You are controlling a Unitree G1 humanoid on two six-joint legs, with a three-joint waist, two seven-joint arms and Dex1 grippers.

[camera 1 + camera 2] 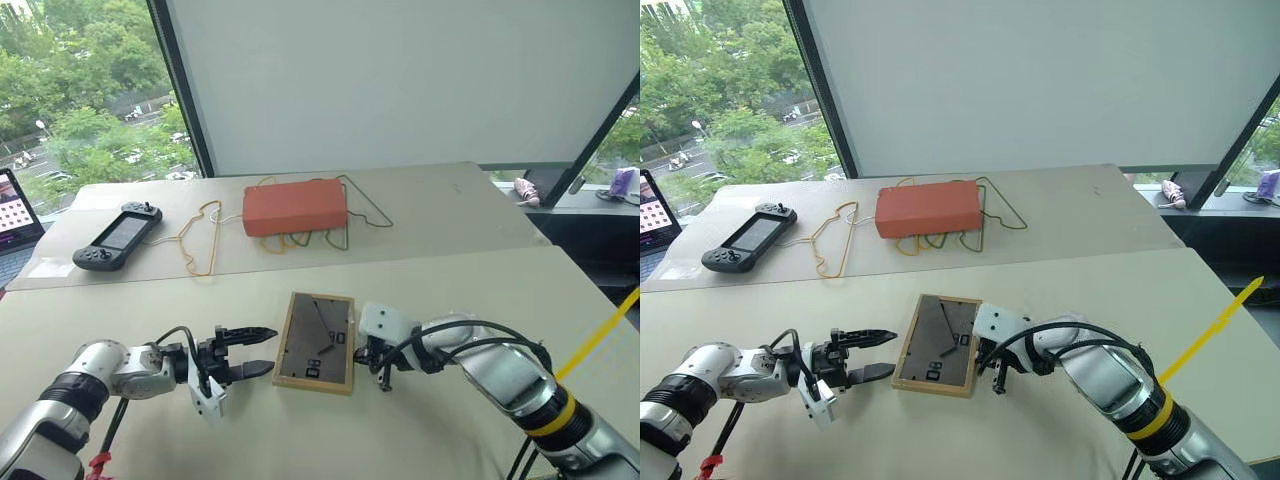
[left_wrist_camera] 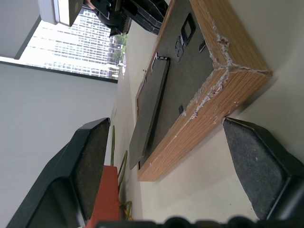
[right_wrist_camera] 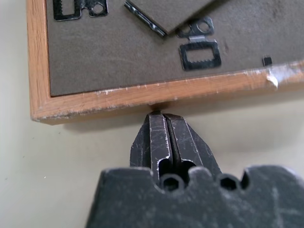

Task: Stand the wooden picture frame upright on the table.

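A tall window with green trees outside backs the scene, and a pale blind hangs behind two beige surfaces; on the near one, the table [image 1: 120,300], the wooden picture frame [image 1: 316,341] lies flat, face down, its dark back panel and fold-out stand upward. The left gripper [image 1: 256,350] sits just beside the frame's left edge, jaws spread wide, pointing at it without touching. The right gripper [image 3: 161,118] has its fingers pressed together, tips at the frame's right edge, holding nothing. On the far surface rest an orange-red box [image 1: 295,206] over a tangle of wire hangers [image 1: 203,238], and a black handheld game console [image 1: 118,237] to the left.
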